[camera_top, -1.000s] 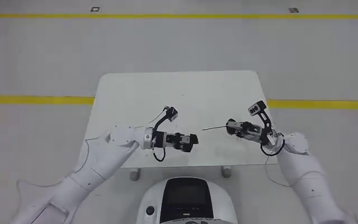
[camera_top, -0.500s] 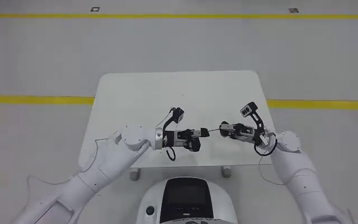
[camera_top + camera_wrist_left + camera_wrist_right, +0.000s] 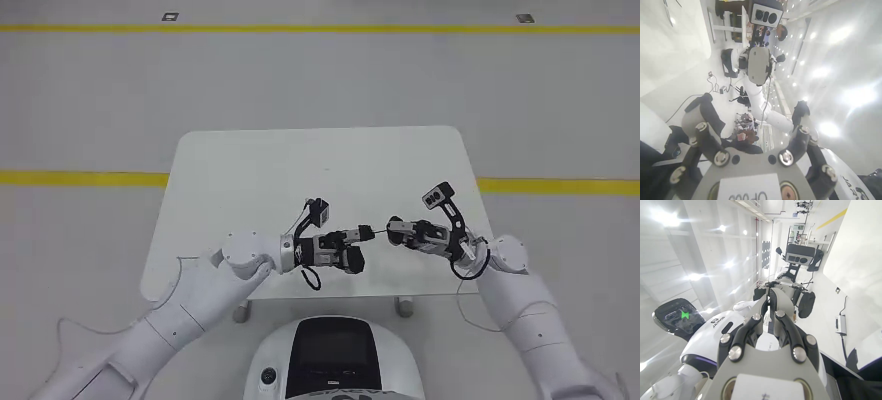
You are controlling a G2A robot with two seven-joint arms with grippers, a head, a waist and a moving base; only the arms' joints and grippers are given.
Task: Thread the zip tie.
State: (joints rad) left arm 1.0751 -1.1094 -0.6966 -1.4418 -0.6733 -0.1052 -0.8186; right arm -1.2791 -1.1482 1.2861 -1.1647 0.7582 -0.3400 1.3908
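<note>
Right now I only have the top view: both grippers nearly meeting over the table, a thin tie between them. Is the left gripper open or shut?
Observer: Open. The left wrist view shows the left gripper with its fingers spread wide.
Operator: And the other one?
Observer: The right gripper is shut. The right wrist view shows its fingers pressed together, so I take it to be pinching the zip tie.
Operator: Lined up?
Observer: Roughly. In the right wrist view its closed tips point into the gap between the left's black fingertips, nearer one side.
</note>
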